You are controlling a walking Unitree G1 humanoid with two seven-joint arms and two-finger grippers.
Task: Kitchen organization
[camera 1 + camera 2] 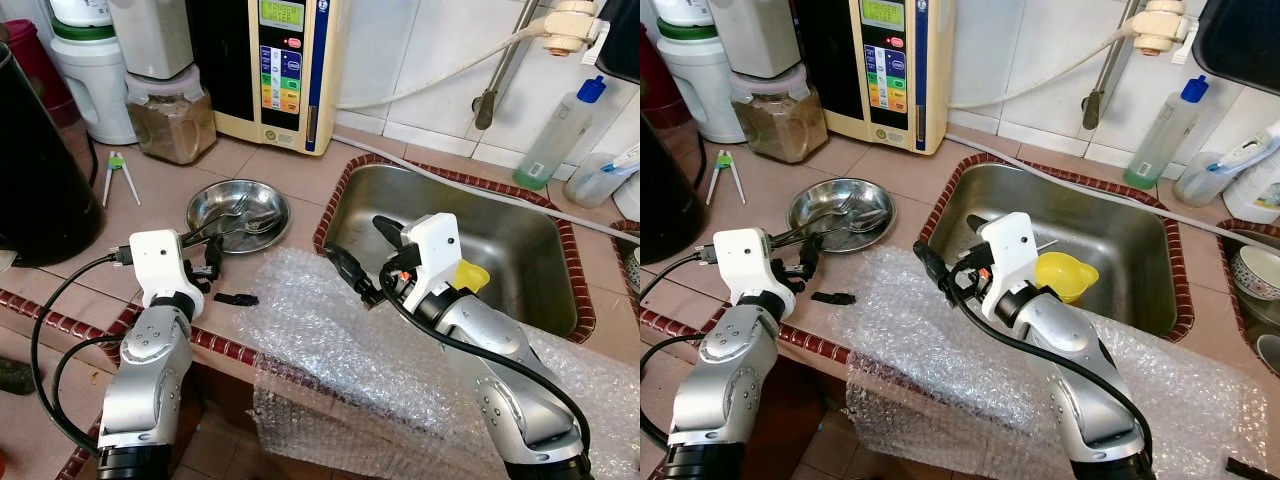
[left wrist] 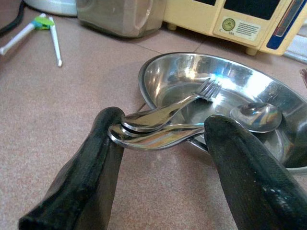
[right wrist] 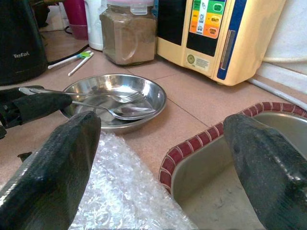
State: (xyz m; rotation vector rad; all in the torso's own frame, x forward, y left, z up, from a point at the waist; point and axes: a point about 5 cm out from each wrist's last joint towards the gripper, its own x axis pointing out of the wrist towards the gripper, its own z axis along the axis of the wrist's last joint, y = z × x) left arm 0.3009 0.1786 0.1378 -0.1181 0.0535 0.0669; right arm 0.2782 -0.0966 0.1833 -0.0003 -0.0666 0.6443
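Observation:
A steel bowl [image 1: 268,197] sits on the tiled counter and holds a fork [image 2: 192,98] and a spoon [image 2: 256,116]. Their handles stick out over its near-left rim. My left gripper [image 1: 205,255] is at that rim, open, with the stacked handles lying between its fingers [image 2: 91,163]. My right gripper [image 1: 365,250] hovers open over the far edge of a bubble wrap sheet [image 1: 330,340], beside the left rim of the sink [image 1: 500,240], with nothing between its fingers. In the right wrist view the bowl [image 3: 153,93] lies ahead of it.
A small black piece [image 1: 236,298] lies on the counter by the bubble wrap. A yellow cup [image 1: 1065,275] sits in the sink. Behind the bowl stand a jar of brown powder [image 1: 170,115], a cream water machine [image 1: 285,70] and green-white tongs [image 1: 118,175]. A black kettle [image 1: 35,170] stands at the left.

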